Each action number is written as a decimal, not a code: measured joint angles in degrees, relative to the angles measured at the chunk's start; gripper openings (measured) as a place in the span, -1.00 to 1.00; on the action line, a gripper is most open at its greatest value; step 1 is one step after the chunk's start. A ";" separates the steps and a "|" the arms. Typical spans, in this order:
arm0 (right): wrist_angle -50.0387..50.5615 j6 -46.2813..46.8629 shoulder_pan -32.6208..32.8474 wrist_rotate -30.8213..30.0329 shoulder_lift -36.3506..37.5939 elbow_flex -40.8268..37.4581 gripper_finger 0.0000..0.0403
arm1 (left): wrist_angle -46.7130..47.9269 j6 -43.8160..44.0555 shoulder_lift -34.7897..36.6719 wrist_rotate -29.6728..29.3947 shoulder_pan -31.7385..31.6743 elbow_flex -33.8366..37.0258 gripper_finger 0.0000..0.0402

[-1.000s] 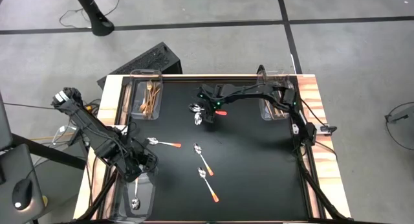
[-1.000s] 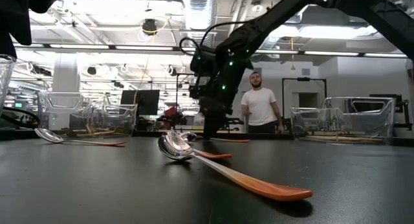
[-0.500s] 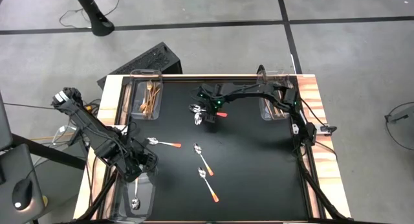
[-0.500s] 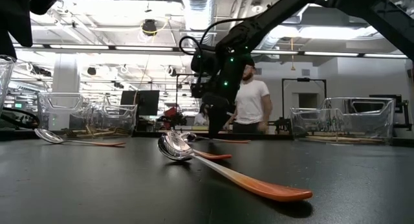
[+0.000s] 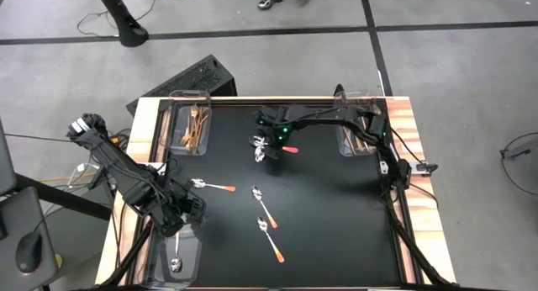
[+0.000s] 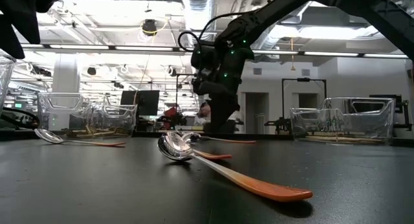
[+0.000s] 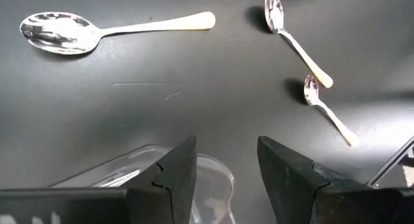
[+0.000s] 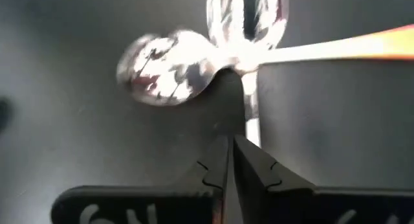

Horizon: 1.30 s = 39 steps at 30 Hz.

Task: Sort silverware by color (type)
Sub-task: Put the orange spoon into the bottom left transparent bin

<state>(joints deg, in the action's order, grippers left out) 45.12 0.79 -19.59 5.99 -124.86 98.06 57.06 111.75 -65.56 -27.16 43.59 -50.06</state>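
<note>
Two silver spoons with orange handles point(image 5: 258, 148) lie crossed at the table's far middle, their bowls point(image 8: 169, 72) close together. My right gripper point(image 8: 231, 143) stands over them, pointing steeply down and shut at one spoon's silver neck. Three more spoons point(image 5: 212, 186) point(image 5: 263, 204) point(image 5: 271, 236) lie flat on the black mat. My left gripper point(image 7: 223, 166) hangs open, holding nothing, over the far end of the near-left clear bin point(image 5: 181, 257), which holds one spoon point(image 5: 175, 264). My right gripper comes from above, slanting down, with its fingertips point(image 8: 228, 101) closed at the silver neck point(image 8: 252, 117) of one spoon, just behind its bowl. The tips hide the place of contact. Whether the spoon is clear of the mat does not show.
A clear bin with gold forks point(image 5: 195, 127) stands at the far left. Another clear bin point(image 5: 355, 140) stands at the far right under the right arm. The black mat point(image 5: 336, 224) is bare to the right of the loose spoons.
My right gripper has tipped and rolled a little above the two spoons, which lie about where they were. The person standing behind the table in the low view has moved and is mostly hidden behind my right arm.
</note>
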 joint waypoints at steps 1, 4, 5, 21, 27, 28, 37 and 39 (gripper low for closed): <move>-0.93 -0.45 0.13 -1.27 0.00 0.00 -0.76 | -0.01 0.26 0.00 -0.48 0.01 0.00 -0.25; -2.73 -0.80 -0.19 -2.71 0.00 0.02 -0.76 | -0.02 1.01 0.00 -1.65 0.00 0.00 -0.25; -2.96 -0.67 -0.43 -2.72 -0.02 0.02 -0.76 | 0.00 1.11 0.00 -1.72 0.00 0.00 -0.25; -4.45 2.46 -0.34 -4.48 0.04 -4.19 -0.77 | 0.46 1.49 -0.02 -3.99 -0.66 0.00 -0.25; 1.09 2.81 0.16 0.60 0.07 -4.17 -0.77 | 0.45 1.22 -0.02 -3.99 -1.50 0.00 -0.25; 2.71 2.81 0.45 1.70 0.11 -4.17 -0.77 | 0.45 1.22 -0.02 -4.07 -1.49 0.00 -0.25; 14.07 3.95 7.80 4.68 0.96 -4.38 -0.77 | 0.38 1.24 -0.02 -4.23 -1.49 0.00 -0.25; 14.61 5.96 9.76 2.14 2.08 -4.53 -0.76 | 0.24 1.24 -0.02 -4.28 -1.49 0.00 -0.25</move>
<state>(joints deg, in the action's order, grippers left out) 59.72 6.75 -9.83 8.13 -122.78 93.53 57.30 112.99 -65.58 -31.44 42.11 -50.06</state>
